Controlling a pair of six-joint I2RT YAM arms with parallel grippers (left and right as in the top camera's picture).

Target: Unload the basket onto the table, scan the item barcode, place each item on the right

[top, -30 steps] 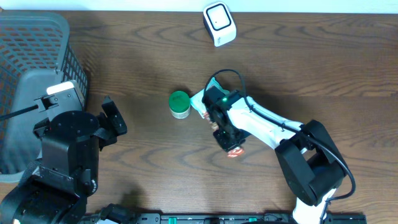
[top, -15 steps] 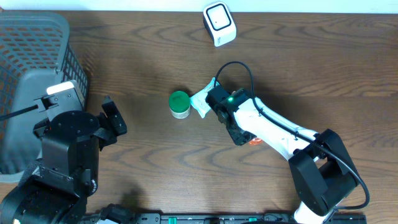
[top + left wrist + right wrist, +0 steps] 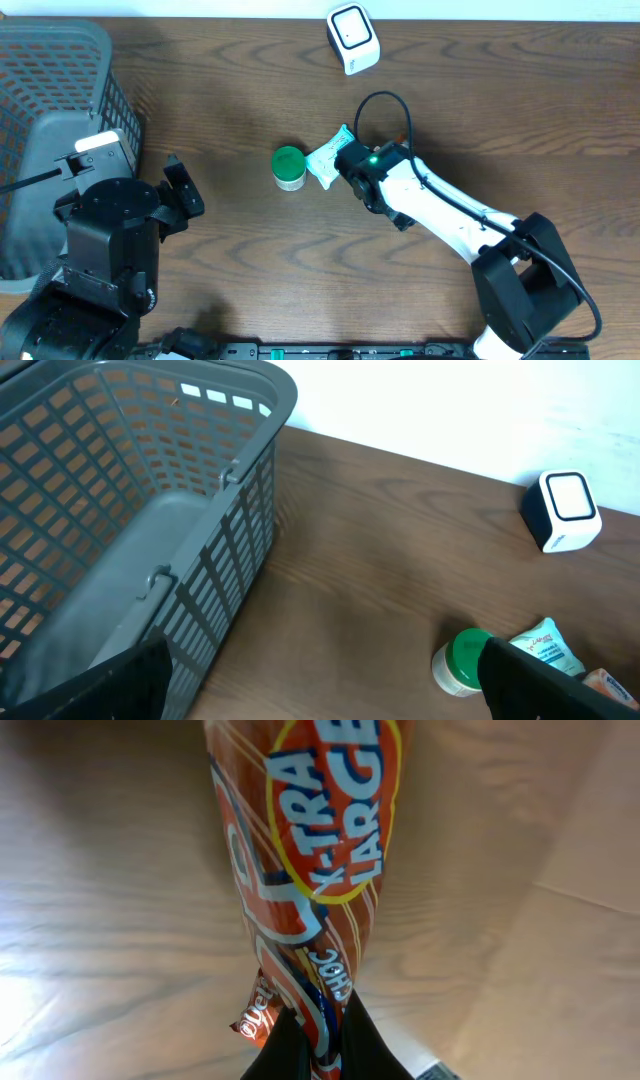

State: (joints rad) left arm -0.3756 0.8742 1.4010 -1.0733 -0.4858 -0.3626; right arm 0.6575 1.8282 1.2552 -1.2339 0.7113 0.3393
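The right claw [image 3: 312, 1032] is clamped tight on the crimped end of an orange snack bar [image 3: 310, 870]. Its two dark fingers [image 3: 275, 1050] pinch the wrapper, which stretches straight away from the claw with "X-TRA LARGE" printed inside an oval. Whether the bar touches the surface beneath cannot be told. From overhead this claw and its catch are hidden under the white right arm [image 3: 440, 205].

The left claw [image 3: 320, 660] gapes wide and holds nothing, with one dark finger at each lower corner of its wrist view.

The brown wooden desk [image 3: 220, 80] spreads under both claws. A large grey plastic basket [image 3: 250, 390] with lattice walls sits ahead and to the left of the left claw, its near wall just beside that claw's left finger.

A white scanner [image 3: 352, 37] with a dark-rimmed face stands at the desk's far edge, beyond the right claw and well apart from it. Seen from the left claw it lies far ahead and to the right.

A small jar [image 3: 289, 167] with a green lid stands upright between the two claws, nearer the right one. A pale blue-and-white packet [image 3: 325, 160] lies just beside the jar on the side toward the right claw, against that arm's wrist.
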